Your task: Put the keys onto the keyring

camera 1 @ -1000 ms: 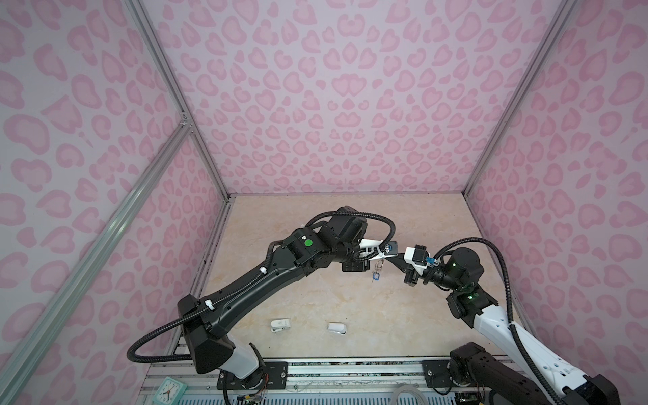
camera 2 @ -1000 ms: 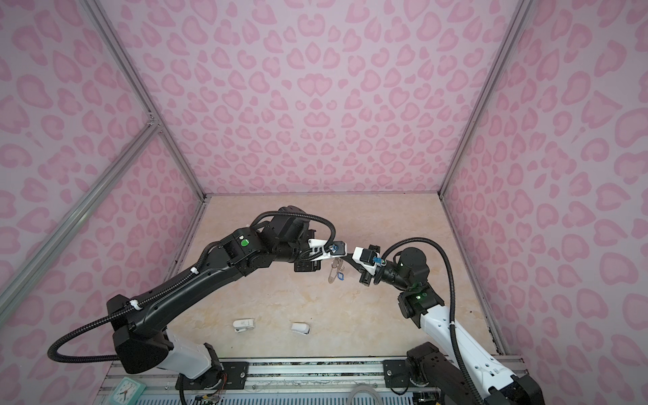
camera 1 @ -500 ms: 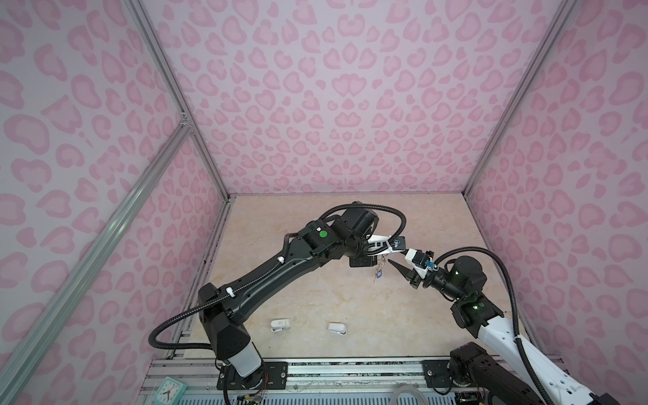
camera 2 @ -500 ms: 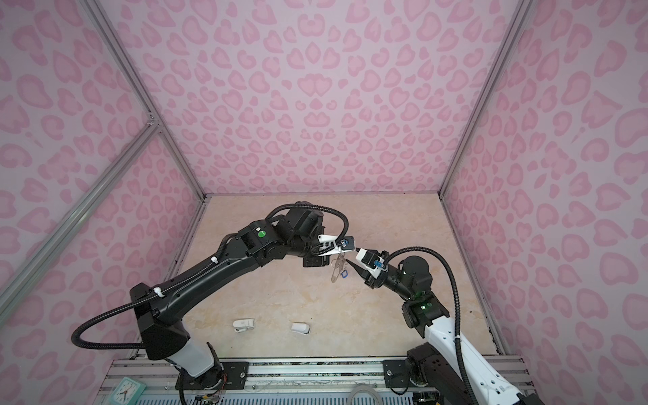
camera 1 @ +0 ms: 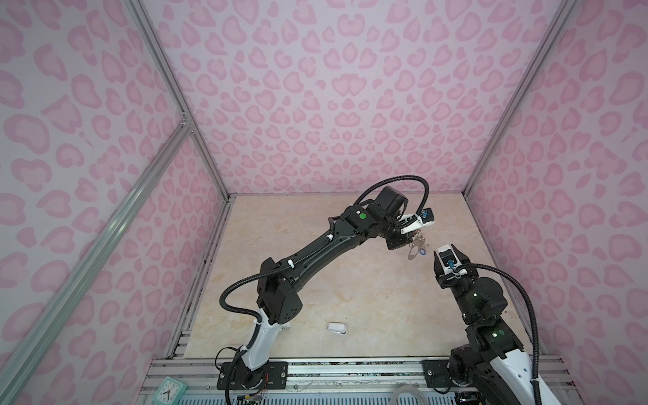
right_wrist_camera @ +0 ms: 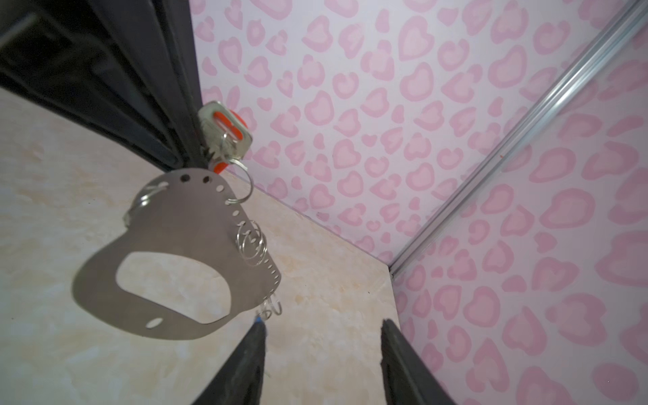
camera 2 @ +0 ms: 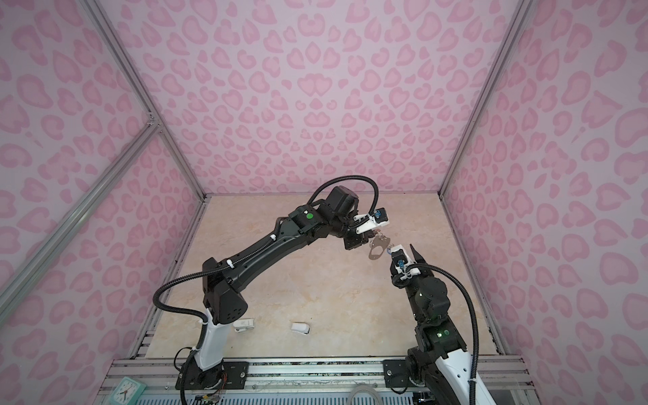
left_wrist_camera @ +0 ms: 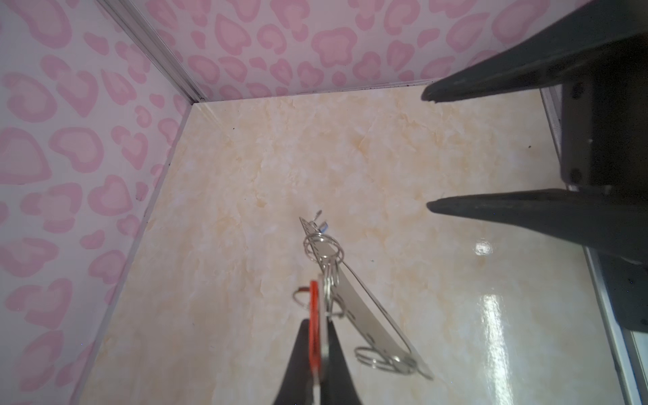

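The right hand point(right_wrist_camera: 322, 324) is springing open, backing off the keyring point(right_wrist_camera: 182, 228) dangling near the bench's point(camera 1: 350, 301) right edge; the left hand point(left_wrist_camera: 317, 326) is clenching the red-tagged key point(right_wrist_camera: 228, 129). Retreat straight, avoiding the rings point(right_wrist_camera: 250, 242).

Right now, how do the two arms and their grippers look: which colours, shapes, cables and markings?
The left arm and right arm are black jointed links on white base segments. A black ribbed cable loops beside each. The left arm carries a round green dot. The left gripper and right gripper each have two black tapered fingers.
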You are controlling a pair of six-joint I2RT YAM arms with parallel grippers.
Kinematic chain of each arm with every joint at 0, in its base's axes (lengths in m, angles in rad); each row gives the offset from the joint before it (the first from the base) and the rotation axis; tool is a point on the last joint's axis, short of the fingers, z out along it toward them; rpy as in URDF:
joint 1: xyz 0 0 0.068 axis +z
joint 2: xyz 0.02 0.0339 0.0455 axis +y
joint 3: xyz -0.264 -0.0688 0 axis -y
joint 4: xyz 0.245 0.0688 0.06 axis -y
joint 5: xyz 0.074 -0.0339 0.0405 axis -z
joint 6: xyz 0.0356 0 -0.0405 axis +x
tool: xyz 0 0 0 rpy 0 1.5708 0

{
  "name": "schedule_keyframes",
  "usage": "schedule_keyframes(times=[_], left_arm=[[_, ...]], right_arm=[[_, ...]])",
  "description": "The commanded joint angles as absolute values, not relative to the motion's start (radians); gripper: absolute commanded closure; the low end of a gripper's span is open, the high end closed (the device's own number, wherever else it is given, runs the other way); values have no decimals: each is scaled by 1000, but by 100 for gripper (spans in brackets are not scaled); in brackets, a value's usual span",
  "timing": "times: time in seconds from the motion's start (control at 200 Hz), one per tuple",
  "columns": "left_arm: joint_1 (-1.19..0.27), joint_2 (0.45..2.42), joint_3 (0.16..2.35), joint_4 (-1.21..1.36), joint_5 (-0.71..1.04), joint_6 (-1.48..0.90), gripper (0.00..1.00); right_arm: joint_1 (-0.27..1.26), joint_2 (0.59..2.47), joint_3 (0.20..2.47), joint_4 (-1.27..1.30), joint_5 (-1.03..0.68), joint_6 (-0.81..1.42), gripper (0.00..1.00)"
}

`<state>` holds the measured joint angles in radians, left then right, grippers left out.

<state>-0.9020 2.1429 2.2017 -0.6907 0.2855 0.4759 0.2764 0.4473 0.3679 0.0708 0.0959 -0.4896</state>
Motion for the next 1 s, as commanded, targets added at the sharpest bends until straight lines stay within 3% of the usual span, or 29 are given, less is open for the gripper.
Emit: schedule_keyframes(times=[0.0,0.225,0.49,0.995], left_arm=[[-868,2183,2181,-616,303,352,97],[-817,2116,1870,-473,229,371,97],[-735,1987,1588,-480,115,459,97],[-603,1879,1372,-531,-48,624,97]], right_arm=[[274,444,367,38,85,-488,47],[275,468,365,39,-20,-462,51],[275,502,351,65,-104,-425,51],[322,684,335,178,-164,-344,51]])
